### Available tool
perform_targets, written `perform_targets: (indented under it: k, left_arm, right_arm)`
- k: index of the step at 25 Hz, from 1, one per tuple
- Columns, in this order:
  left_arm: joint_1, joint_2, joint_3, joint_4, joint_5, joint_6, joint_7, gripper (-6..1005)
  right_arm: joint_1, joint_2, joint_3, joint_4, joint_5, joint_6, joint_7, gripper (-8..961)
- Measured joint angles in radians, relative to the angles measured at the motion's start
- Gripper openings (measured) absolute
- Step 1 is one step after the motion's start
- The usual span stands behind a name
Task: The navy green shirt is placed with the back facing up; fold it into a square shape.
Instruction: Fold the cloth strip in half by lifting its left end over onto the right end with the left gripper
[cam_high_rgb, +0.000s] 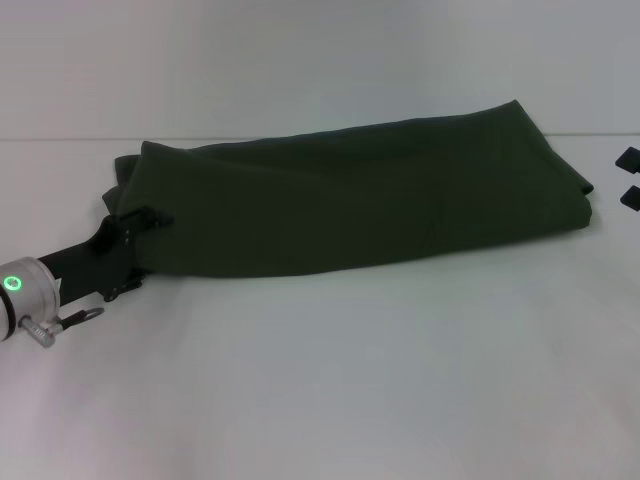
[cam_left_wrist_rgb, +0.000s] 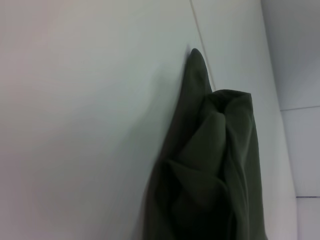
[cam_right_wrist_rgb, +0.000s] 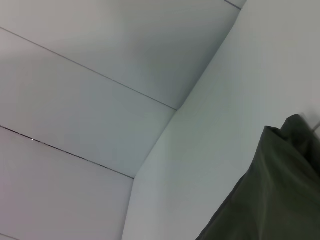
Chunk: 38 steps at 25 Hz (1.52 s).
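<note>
Lying across the far half of the white table (cam_high_rgb: 320, 400), the navy green shirt (cam_high_rgb: 360, 205) is already folded into a long band running left to right, plain side up. The left gripper (cam_high_rgb: 148, 222) is at its left end, apparently pinched on bunched cloth; the left wrist view shows gathered folds there (cam_left_wrist_rgb: 215, 165). The right gripper (cam_high_rgb: 630, 178) barely shows at the right edge, just beside the shirt's right end, and I cannot tell how its fingers stand. The risk, as I judge it: a one-sided pull could drag the whole band, skew the layers, or slip the thick bunch free, spoiling a square.
</note>
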Motion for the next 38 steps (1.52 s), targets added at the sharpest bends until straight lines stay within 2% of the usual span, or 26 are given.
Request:
perform_targets:
  k: [6, 11, 17, 25, 30, 34, 36, 38]
  left_arm:
    - [-0.019, -0.026, -0.010, 0.024, -0.010, -0.062, 0.029, 749]
    - [-0.014, -0.032, -0.019, 0.032, -0.014, -0.078, 0.030, 750]
    - [-0.002, -0.036, -0.023, 0.038, -0.020, -0.075, 0.066, 655]
    - [0.003, -0.046, -0.024, 0.045, -0.020, -0.073, 0.085, 435]
    - [-0.001, -0.045, -0.021, 0.047, -0.020, -0.071, 0.098, 210]
    - [0.001, -0.048, -0.024, 0.073, -0.039, -0.066, 0.202, 78]
    - [0.006, -0.038, -0.024, 0.082, -0.040, -0.067, 0.236, 12]
    - [0.017, -0.020, -0.020, 0.082, -0.037, -0.069, 0.239, 12]
  right_arm:
    - [0.001, 0.000, 0.001, 0.000, 0.000, 0.000, 0.000, 776]
    - [-0.001, 0.000, 0.003, 0.001, 0.001, -0.003, 0.000, 776]
    - [-0.003, 0.001, 0.006, 0.002, 0.002, -0.003, 0.000, 776]
    - [-0.007, 0.002, 0.012, 0.007, 0.002, -0.004, 0.000, 776]
    - [-0.008, 0.001, 0.013, 0.012, 0.002, -0.004, 0.000, 775]
    - [-0.009, 0.001, 0.021, 0.012, 0.001, -0.005, 0.000, 775]
    - [-0.010, 0.001, 0.026, 0.012, 0.001, -0.004, 0.000, 775]
    - [-0.010, 0.000, 0.028, 0.012, 0.001, -0.001, 0.000, 775]
